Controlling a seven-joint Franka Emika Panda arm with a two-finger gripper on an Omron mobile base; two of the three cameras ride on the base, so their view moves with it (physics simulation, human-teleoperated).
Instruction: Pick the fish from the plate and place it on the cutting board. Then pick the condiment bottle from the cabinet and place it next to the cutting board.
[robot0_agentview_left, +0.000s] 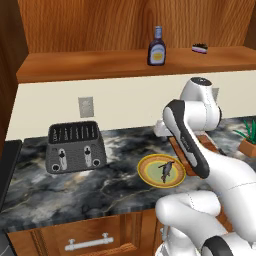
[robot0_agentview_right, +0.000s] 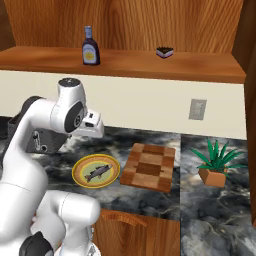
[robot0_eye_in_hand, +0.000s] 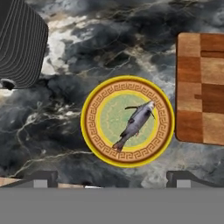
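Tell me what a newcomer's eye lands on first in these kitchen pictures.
First the yellow plate on the dark marble counter, a small grey fish lying on its pale green centre, with the checkered cutting board close beside it. Then the white arm looming above the plate. Last, the dark condiment bottle standing upright on the cabinet shelf.

I see the fish (robot0_eye_in_hand: 134, 123) on the plate (robot0_eye_in_hand: 97, 131), the board (robot0_eye_in_hand: 199, 87) just right, the toaster (robot0_agentview_left: 75, 146) left.
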